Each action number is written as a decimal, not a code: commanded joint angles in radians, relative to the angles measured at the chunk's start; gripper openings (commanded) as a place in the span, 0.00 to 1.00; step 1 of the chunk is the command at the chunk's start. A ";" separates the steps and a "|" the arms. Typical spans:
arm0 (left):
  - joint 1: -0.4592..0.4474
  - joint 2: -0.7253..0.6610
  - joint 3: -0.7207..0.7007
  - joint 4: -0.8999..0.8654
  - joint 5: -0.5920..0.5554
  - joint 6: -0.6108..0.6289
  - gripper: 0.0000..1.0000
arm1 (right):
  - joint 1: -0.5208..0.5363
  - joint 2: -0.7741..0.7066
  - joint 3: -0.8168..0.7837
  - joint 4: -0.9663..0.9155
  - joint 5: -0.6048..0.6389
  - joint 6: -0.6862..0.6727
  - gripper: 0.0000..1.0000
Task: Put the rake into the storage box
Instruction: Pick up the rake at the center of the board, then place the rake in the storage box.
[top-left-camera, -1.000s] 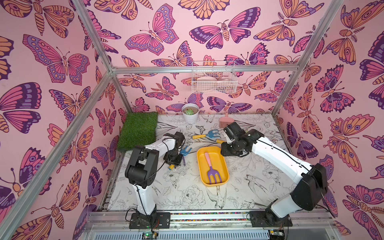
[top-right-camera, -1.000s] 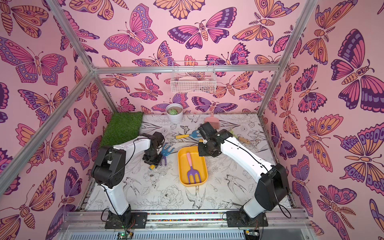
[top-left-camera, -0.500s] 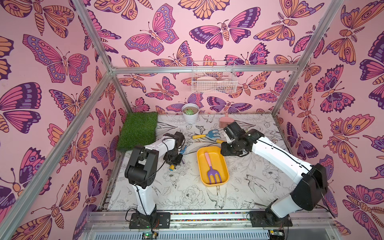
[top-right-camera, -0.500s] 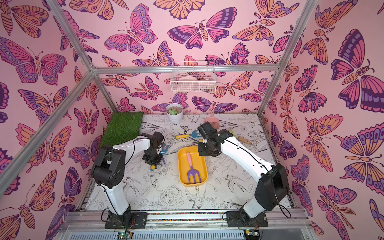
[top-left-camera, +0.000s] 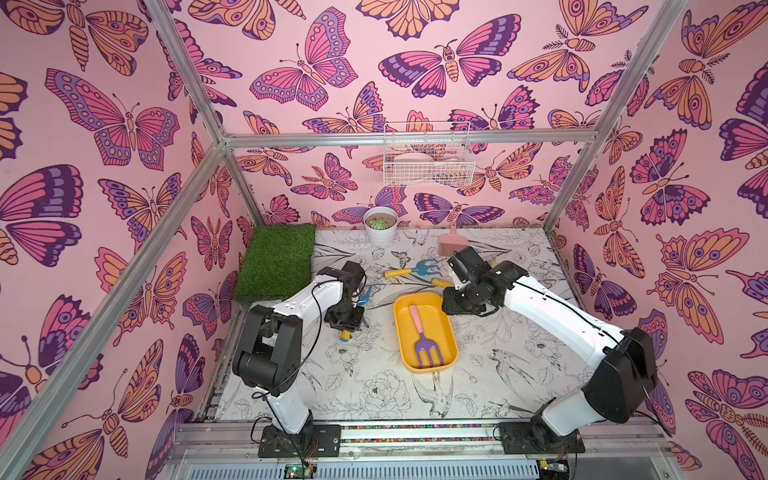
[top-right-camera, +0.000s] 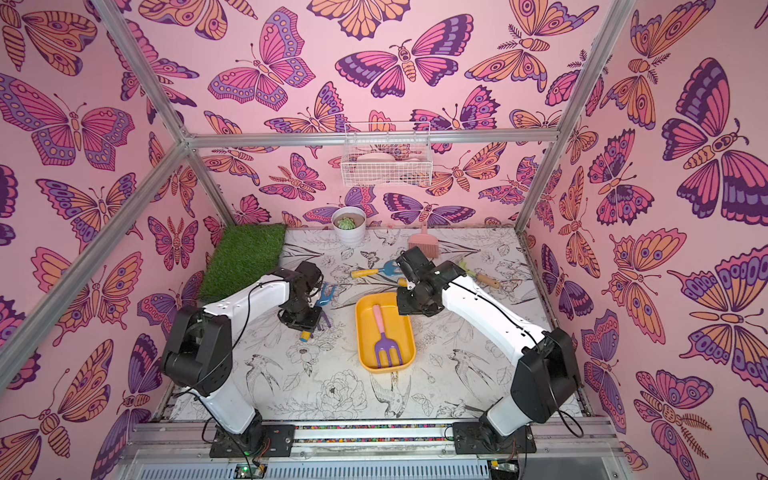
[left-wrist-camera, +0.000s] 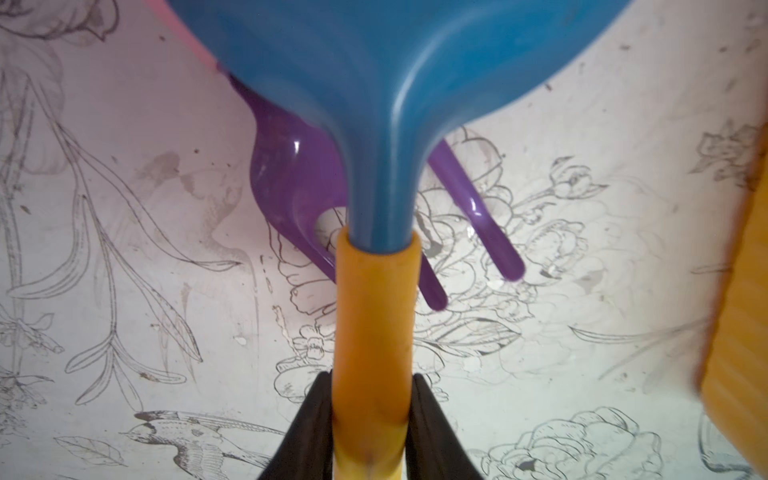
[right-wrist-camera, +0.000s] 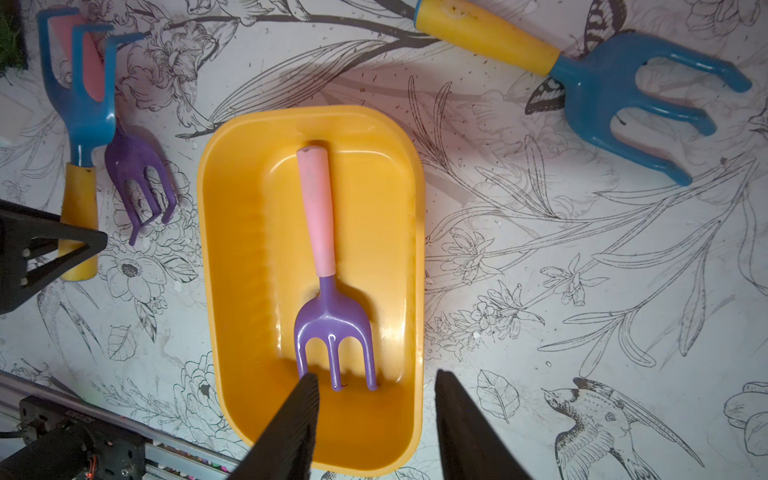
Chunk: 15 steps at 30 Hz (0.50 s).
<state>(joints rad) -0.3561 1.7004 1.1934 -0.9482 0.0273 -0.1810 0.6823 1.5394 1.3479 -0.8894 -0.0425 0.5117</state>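
Grasp step: the left pincer (left-wrist-camera: 371, 376) pinches the yellow handle of the rake (left-wrist-camera: 376, 307), low over the counter (top-left-camera: 498, 374) between its left edge and the storage box (right-wrist-camera: 232, 249). Over the box the right pincer (right-wrist-camera: 376, 376) hangs spread. Next, probably: lift, cross the rim, release.

The rake (right-wrist-camera: 81, 109), a blue three-tined head on a yellow handle, is held up off the counter just beside the storage box (top-left-camera: 441, 321), on its left in both top views and roughly parallel to its long sides, not touching it. Its head is hanging above a purple-headed tool (right-wrist-camera: 134, 167), and the left gripper (left-wrist-camera: 371, 376) is pinching its handle. The storage box, a shallow yellow tray with rounded corners, is sitting flat and holding a pink-handled purple fork (right-wrist-camera: 328, 299).
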 joint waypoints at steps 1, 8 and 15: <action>-0.018 -0.092 -0.029 -0.029 0.075 -0.107 0.00 | -0.002 -0.045 -0.015 -0.006 0.011 -0.011 0.50; -0.131 -0.229 -0.055 -0.014 0.149 -0.336 0.00 | -0.003 -0.096 -0.048 -0.002 0.013 -0.003 0.50; -0.280 -0.291 -0.071 0.033 0.160 -0.559 0.00 | -0.003 -0.156 -0.090 -0.002 0.013 0.006 0.50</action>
<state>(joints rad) -0.6037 1.4357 1.1439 -0.9363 0.1688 -0.6037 0.6823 1.4147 1.2724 -0.8825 -0.0425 0.5129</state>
